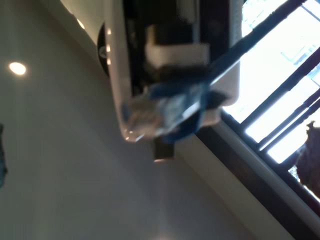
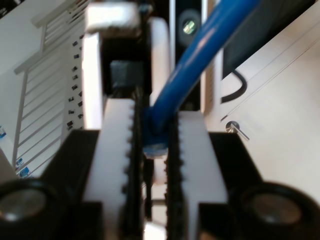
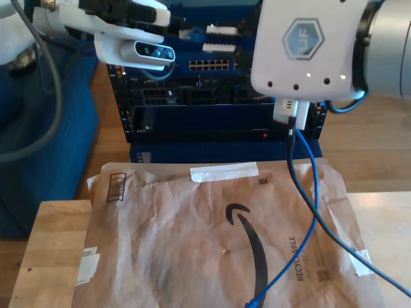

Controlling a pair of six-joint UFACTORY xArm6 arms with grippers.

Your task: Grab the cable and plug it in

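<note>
First wrist view: pointed up at a pale ceiling (image 1: 60, 165) with a round lamp (image 1: 17, 68) lit, and bright windows with dark bars (image 1: 280, 75). My first hand (image 1: 165, 107), blurred, closed on the cable (image 1: 240, 47) at its translucent plug (image 1: 150, 112); blue cord running away from the plug toward the windows.

Second wrist view: my second hand (image 2: 152, 125) with its white toothed fingers (image 2: 117, 140) drawn together and clamped on the cable (image 2: 200, 55), which rises thick and blue out of the grip. Behind, a white railing (image 2: 45, 75) and a pale door (image 2: 285, 110).

Exterior view: a wooden desk (image 3: 54, 244) across the lower half, mostly covered by a creased brown paper mailer (image 3: 192, 244) with a white tape strip at twelve o'clock of it. Beyond the desk, at twelve o'clock, a dark blue equipment rack (image 3: 212, 96) with rows of ports. At two o'clock, a large white arm housing (image 3: 308, 45); from beneath it the cable (image 3: 313, 205) hanging down over the mailer, one end's plug (image 3: 252, 301) lying on the paper at six o'clock, another blue strand leaving toward four o'clock. At eleven o'clock, another arm (image 3: 128, 45), near the rack's top. Wooden floor (image 3: 372, 141) at three o'clock. Cannot tell which arm is first or second here.
</note>
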